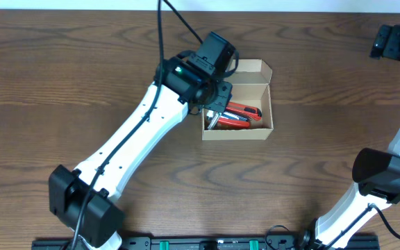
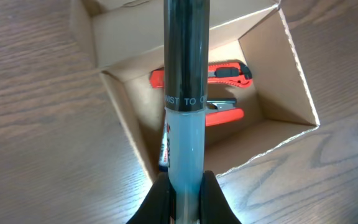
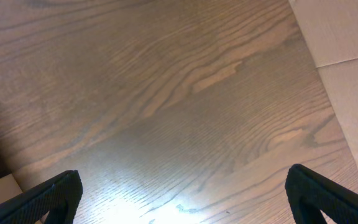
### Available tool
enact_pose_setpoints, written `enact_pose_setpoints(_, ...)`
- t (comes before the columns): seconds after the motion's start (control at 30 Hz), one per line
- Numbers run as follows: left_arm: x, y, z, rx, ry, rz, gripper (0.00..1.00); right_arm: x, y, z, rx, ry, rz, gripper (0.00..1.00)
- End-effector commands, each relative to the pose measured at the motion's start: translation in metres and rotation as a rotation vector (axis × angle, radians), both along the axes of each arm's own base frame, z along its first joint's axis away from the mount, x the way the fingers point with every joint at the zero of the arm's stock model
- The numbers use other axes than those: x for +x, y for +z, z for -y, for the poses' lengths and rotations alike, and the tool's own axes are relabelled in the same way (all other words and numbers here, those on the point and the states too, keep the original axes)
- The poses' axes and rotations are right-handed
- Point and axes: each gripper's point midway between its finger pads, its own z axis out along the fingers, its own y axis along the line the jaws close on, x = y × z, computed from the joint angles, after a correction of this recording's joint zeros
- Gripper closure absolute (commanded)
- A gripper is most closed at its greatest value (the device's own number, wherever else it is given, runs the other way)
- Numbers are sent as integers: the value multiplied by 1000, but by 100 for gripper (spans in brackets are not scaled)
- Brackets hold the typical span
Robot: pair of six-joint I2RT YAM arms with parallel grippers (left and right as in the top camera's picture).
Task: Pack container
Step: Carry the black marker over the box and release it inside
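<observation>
The container is a small tan cardboard box on the table, open, with its flap lid folded back. Inside lie a red utility knife, a red-handled clip and a blue-and-white item. My left gripper is shut on a tube with a black cap and a pale blue body, held over the container's left end and pointing into it. In the overhead view the left gripper hangs over the box's left side. My right gripper is open above bare wood, far from the box.
The right arm's wrist sits at the table's far right corner. Pale flat sheets lie at the upper right of the right wrist view. The left arm stretches diagonally from the front left toward the box.
</observation>
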Motion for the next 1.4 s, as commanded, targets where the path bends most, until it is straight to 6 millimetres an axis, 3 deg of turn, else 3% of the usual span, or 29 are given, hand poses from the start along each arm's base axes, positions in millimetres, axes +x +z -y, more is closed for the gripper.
enact_pose_setpoints(0.0,3,0,5,-17,-8,-2,94,-3,8,3,-6,-20,22,1)
enact_pose_setpoints(0.33,6,-11,15,-35,-24,-31,94,-3,8,3,-6,-20,22,1)
enact_pose_setpoints(0.67,15,-8,27,-67,-36,-24,94,-3,8,3,-6,-20,22,1)
enact_pose_setpoints(1.07,8,-69,45,0,-81,-143,94,-3,8,3,-6,-20,22,1)
enact_pose_setpoints(1.37,6,-86,47,31,-93,-168,94,-3,8,3,-6,-20,22,1)
